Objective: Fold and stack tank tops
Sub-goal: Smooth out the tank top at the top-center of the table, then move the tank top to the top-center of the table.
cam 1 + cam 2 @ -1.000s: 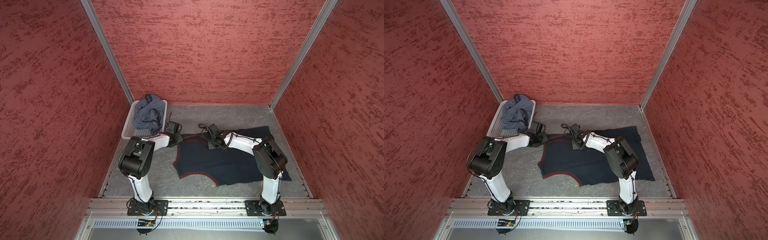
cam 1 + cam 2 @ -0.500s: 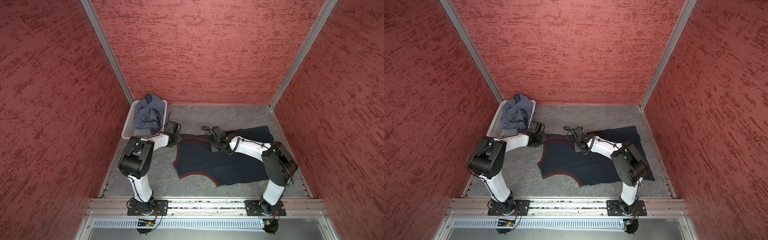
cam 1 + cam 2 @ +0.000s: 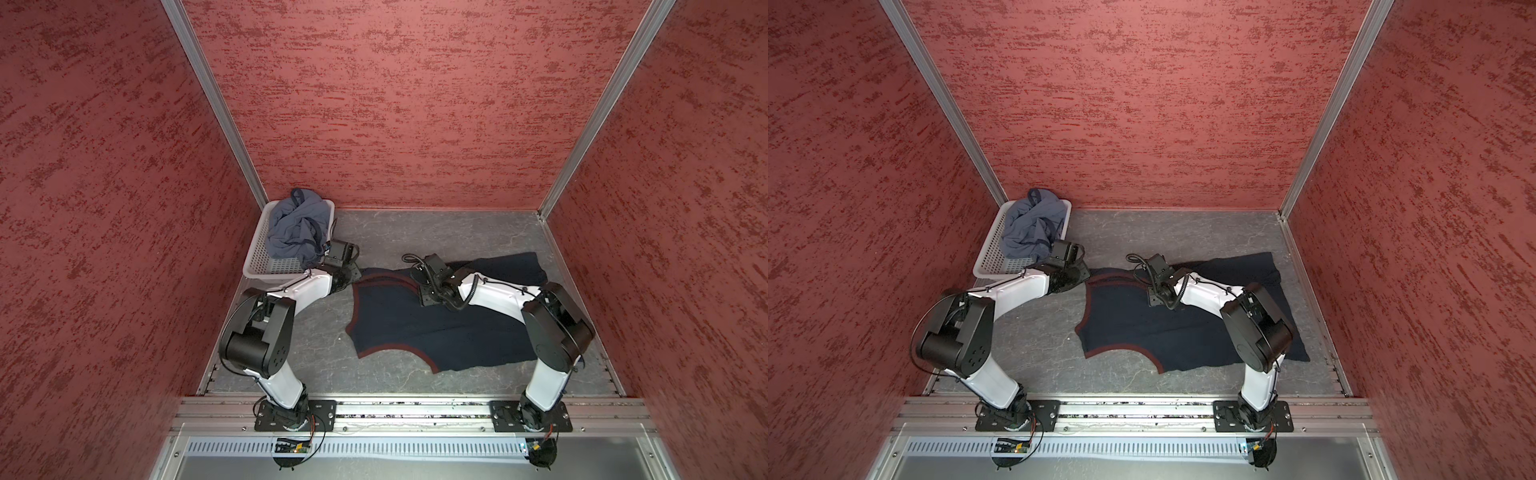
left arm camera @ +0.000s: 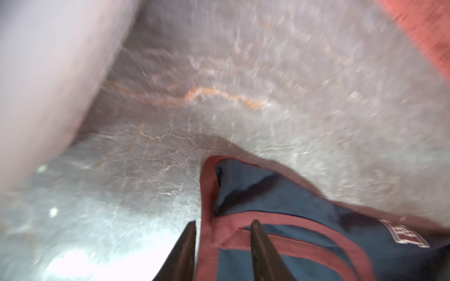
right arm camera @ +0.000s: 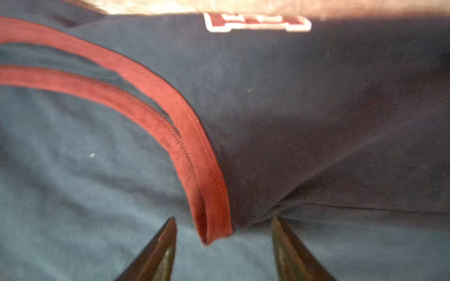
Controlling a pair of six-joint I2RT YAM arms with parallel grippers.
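The dark navy tank top (image 3: 436,328) (image 3: 1163,332) with maroon trim lies spread on the grey table, its far edge folded over. My left gripper (image 3: 354,274) (image 4: 223,225) hangs open over its left shoulder corner, and the maroon trim (image 4: 209,194) lies between the fingers. My right gripper (image 3: 424,298) (image 5: 224,220) is open over the far armhole, with a maroon strap end (image 5: 214,219) lying loose between its fingers. White lettering (image 5: 255,23) shows on the folded part. The slate blue-grey tank top (image 3: 297,226) (image 3: 1032,228) sits crumpled in the basket.
The white perforated basket (image 3: 259,266) (image 3: 988,270) stands at the back left corner, close behind my left wrist. Red walls close in the table on three sides. A metal rail (image 3: 395,409) runs along the front edge.
Both grippers were shut at the navy top's far armhole and now stand open, the trim lying loose. My right elbow has swung out to the right and the wrist has stayed at about the same height.
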